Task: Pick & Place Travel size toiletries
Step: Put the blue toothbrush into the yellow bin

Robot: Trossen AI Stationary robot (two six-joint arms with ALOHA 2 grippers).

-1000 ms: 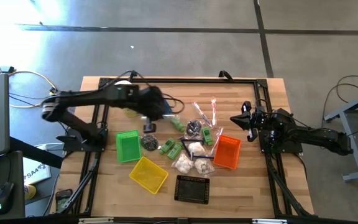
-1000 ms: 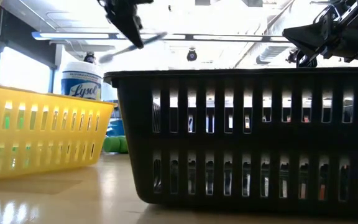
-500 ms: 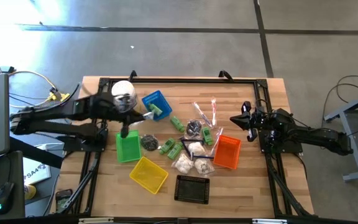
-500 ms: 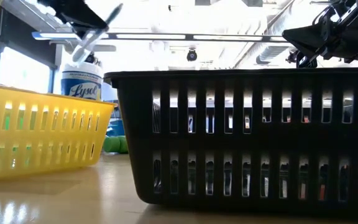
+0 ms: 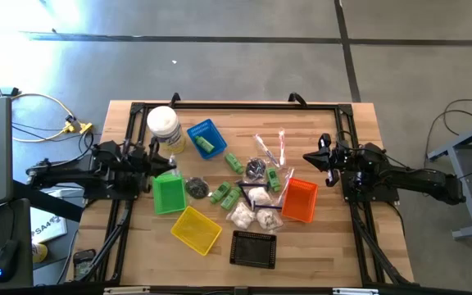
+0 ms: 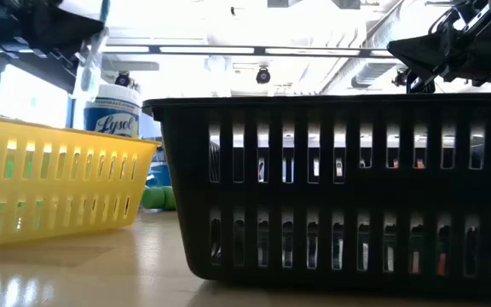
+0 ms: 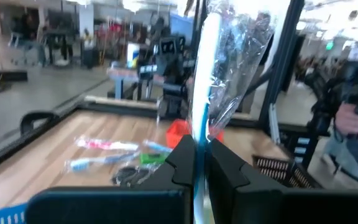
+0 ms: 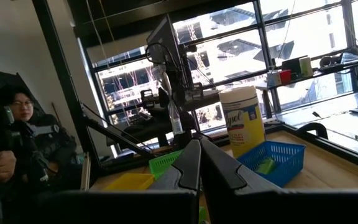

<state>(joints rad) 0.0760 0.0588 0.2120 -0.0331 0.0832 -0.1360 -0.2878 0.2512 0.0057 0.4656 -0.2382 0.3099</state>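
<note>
Left gripper (image 5: 166,161), left of centre above the green basket (image 5: 169,195), pinches a clear-wrapped stick (image 7: 205,87). Right gripper (image 5: 310,158), at right, fingers pressed together, holds nothing.

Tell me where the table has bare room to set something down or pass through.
Bare wood lies along the far edge between the white jar and the clear-wrapped sticks, at the near left corner beside the yellow basket, and near right of the black basket. It is crowded mid-table, from the green basket to the orange basket.
</note>
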